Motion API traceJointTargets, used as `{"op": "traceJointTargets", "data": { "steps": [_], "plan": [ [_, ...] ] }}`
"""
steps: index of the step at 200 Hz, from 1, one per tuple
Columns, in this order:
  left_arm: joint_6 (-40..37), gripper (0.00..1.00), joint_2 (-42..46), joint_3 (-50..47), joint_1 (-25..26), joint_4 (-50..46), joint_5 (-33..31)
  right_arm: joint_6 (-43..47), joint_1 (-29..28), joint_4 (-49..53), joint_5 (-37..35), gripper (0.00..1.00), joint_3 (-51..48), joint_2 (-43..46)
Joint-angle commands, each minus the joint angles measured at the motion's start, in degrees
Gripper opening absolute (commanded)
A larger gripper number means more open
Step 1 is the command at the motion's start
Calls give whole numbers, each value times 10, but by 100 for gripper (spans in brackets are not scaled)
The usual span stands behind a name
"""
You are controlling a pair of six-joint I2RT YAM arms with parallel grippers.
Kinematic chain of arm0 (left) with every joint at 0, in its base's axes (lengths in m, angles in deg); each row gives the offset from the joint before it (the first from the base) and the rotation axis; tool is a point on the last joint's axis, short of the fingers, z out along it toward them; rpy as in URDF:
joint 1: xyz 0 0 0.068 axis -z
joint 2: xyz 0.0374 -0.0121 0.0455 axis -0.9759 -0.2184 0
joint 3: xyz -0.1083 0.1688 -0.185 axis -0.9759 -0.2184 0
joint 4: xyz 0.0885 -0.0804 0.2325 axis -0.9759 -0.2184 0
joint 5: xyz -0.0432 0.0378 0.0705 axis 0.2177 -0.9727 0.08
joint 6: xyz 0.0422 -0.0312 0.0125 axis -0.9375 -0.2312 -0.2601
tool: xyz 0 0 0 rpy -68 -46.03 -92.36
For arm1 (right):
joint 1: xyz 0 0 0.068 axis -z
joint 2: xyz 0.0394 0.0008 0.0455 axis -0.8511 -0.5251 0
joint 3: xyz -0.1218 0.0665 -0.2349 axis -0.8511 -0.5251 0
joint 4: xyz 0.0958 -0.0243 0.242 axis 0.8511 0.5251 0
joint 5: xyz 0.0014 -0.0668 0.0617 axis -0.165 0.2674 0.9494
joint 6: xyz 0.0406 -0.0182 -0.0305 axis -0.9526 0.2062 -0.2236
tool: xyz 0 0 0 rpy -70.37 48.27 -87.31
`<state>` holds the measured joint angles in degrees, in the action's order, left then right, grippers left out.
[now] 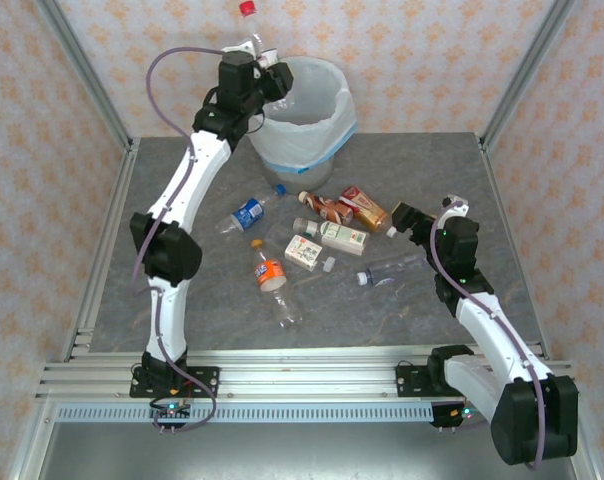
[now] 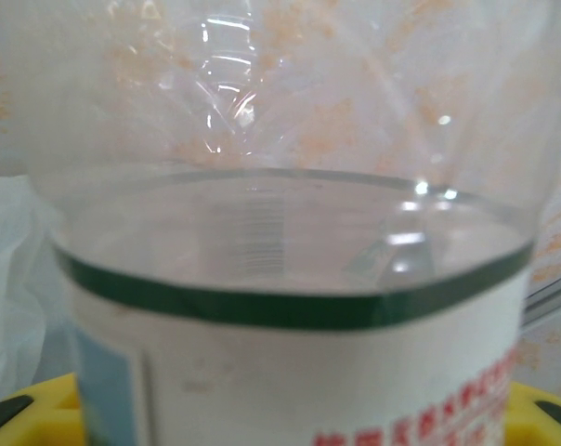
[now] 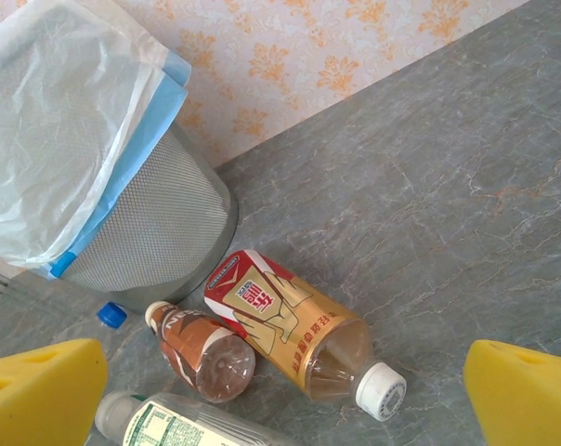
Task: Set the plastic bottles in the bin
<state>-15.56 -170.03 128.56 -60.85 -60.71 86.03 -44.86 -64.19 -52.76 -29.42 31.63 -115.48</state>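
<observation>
**Operator:** Report the left gripper.

**Technician:** Its fingers are opening around a clear bottle with a white label topped by a green band. The yellow pads sit at either side of the label. In the top view the left arm is raised, with its wrist at the near-left rim of the bin. A red cap shows above the wrist. It belongs to the bottle between the fingers.

**Operator:** And the right gripper?

**Technician:** Its fingers are spread wide with nothing between them. It hangs well above the tabletop, just beside the red-and-gold bottle. That bottle lies on its side, with a brown bottle right alongside it.

**Operator:** Where are the other bottles?

**Technician:** They lie on the tabletop in front of the bin:
- a blue-label bottle
- an orange-label bottle
- a white-green bottle
- a clear, unlabelled bottle

The bin stands at the far edge, lined with a white bag with a blue band.
</observation>
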Motion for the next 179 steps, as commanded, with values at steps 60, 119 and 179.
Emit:
{"op": "traceJointTargets", "data": {
  "steps": [60,119,179],
  "plan": [
    [-47,52,-57,67,15,-74,3,13,-4,13,-20,99,-3,11],
    [-33,54,-41,68,19,-158,37,11,-4,10,-19,99,-3,1],
    [-31,60,-54,68,22,-177,30,8,-4,14,-19,99,-3,-1]
  ]
}}
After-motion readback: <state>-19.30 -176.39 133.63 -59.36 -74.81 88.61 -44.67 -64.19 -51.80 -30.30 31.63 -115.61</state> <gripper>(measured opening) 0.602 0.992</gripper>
